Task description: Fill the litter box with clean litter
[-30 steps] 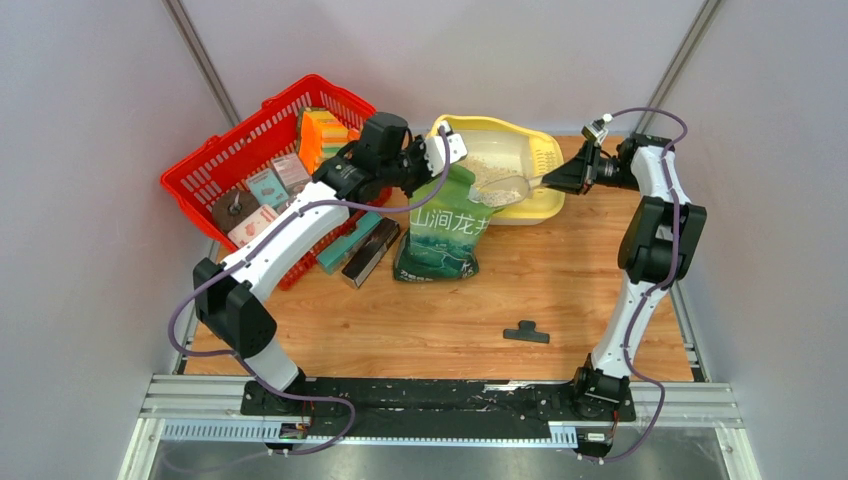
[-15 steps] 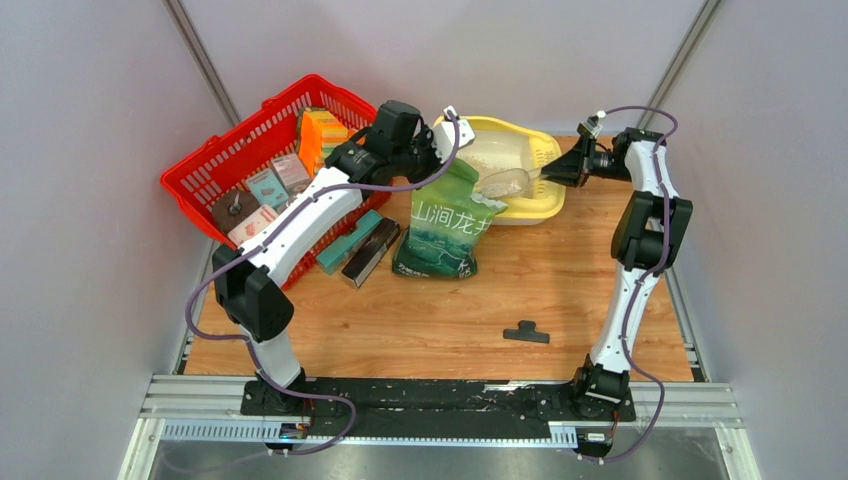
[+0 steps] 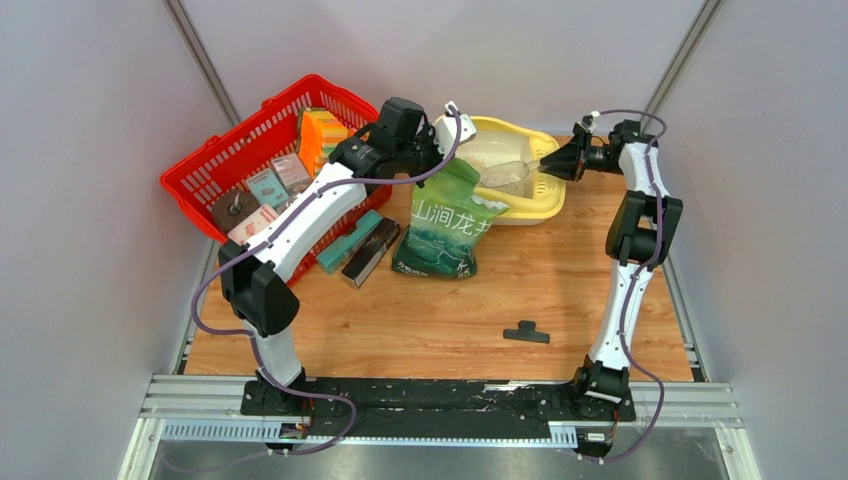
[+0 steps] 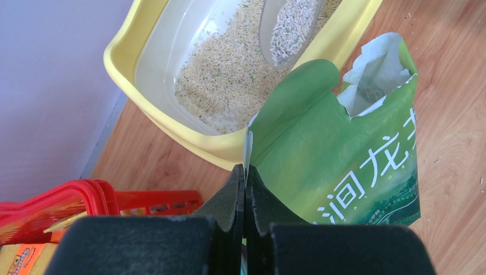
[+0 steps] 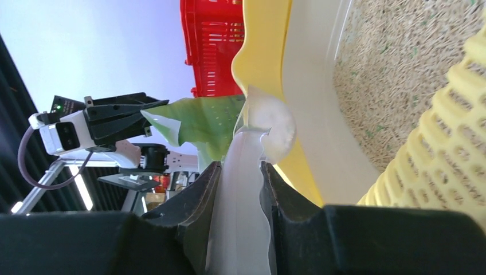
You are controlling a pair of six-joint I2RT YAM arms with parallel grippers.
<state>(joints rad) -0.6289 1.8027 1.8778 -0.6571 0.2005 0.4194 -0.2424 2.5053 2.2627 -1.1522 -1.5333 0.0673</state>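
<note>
The pale yellow litter box [image 3: 545, 200] stands at the back of the table, its white basin partly covered with beige clean litter [image 4: 229, 74]. My left gripper [image 4: 245, 177] is shut on the top edge of the green litter bag [image 4: 332, 154], which stands upright and open just in front of the box. From the right side my right gripper [image 5: 240, 172] is shut on the handle of a translucent scoop [image 3: 505, 175]. The scoop [image 4: 289, 28] hangs over the basin with litter in its bowl. In the right wrist view the box's perforated strip [image 5: 453, 132] lies beside the litter [image 5: 390, 74].
A red mesh basket [image 3: 215, 165] full of packets stands at the back left, under my left arm. Two boxes [image 3: 362, 248] lie between the basket and the bag. A small black clip [image 3: 527, 332] lies on the wooden table [image 3: 420, 310] toward the front.
My right gripper has drawn back and come down, carrying the scoop from the bag's mouth to over the basin. My left arm shifted slightly right early on, still holding the bag.
</note>
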